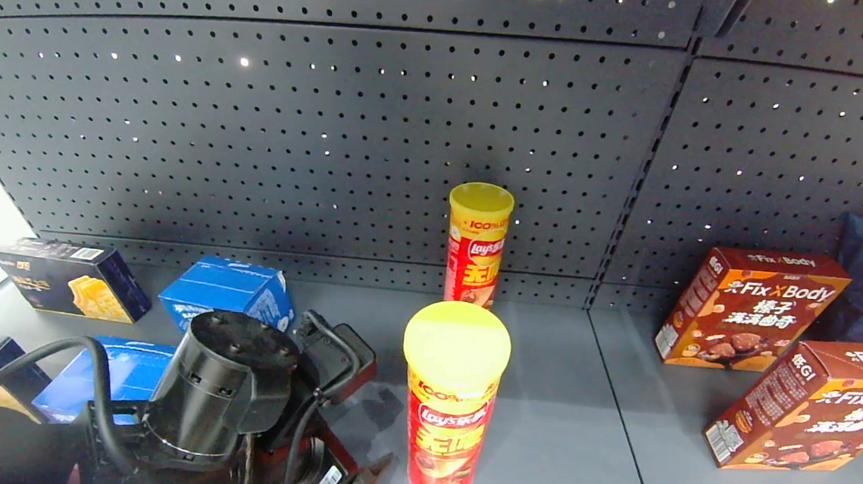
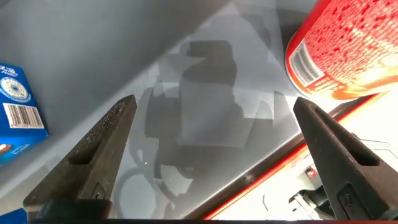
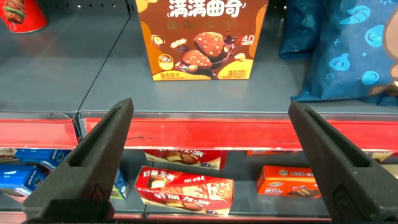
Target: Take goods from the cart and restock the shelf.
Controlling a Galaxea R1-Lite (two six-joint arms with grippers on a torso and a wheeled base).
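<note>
Left end effector (image 2: 212,102), fingers (image 2: 106,137) apart, beside front chip can (image 1: 452,403)

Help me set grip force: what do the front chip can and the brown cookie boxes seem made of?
Front chip can: probably a paperboard tube in glossy printed wrap, going by its sheen; its yellow lid looks like smooth plastic. Brown cookie boxes: printed cardboard, slightly glossy, with crisp folded edges.

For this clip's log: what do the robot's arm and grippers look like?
The left arm ends in a dark grey cylindrical joint with bolt heads on its cap; black cables loop beside it. The left gripper and right gripper each have two black, matte, wedge-shaped fingers tapering to blunt tips.
</note>
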